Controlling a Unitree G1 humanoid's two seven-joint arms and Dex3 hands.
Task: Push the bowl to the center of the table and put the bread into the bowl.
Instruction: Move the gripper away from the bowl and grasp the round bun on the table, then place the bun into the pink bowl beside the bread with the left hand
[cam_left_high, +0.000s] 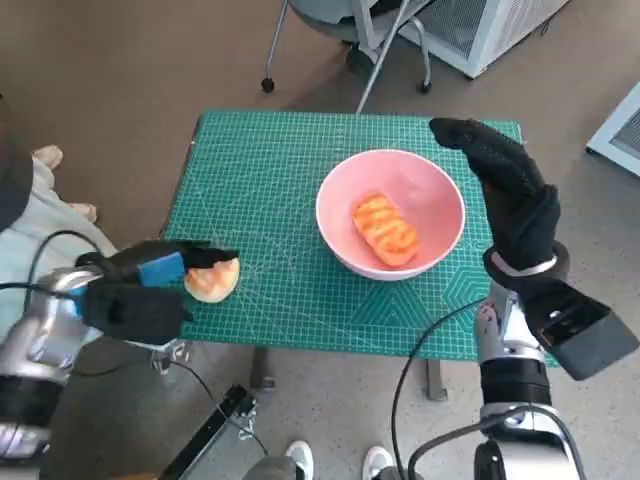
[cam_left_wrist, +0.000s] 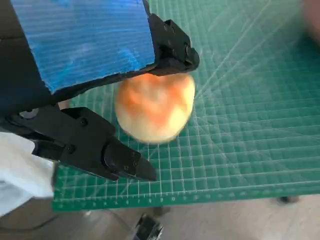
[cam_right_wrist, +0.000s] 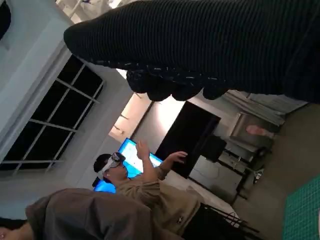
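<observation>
A pink bowl (cam_left_high: 345, 200) stands right of the middle of the green mat-covered table (cam_left_high: 260, 170). An orange grilled bread (cam_left_high: 385, 230) lies inside it. A second, round pale-orange bread (cam_left_high: 212, 280) lies on the mat near the front left edge. My left hand (cam_left_high: 140, 290) straddles this bread (cam_left_wrist: 155, 107): its upper fingers (cam_left_wrist: 172, 47) touch the top of the bread, and the thumb (cam_left_wrist: 112, 155) sits just short of it. My gloved right hand (cam_left_high: 510, 195) is raised beside the bowl's right rim with its fingers stretched out, holding nothing.
A wheeled chair base (cam_left_high: 345, 45) and a white cabinet (cam_left_high: 490, 30) stand behind the table. A person's feet (cam_left_high: 50, 160) are at the left, shoes (cam_left_high: 300, 460) at the front. In the right wrist view, a person wearing a headset (cam_right_wrist: 145, 190) sits across the room.
</observation>
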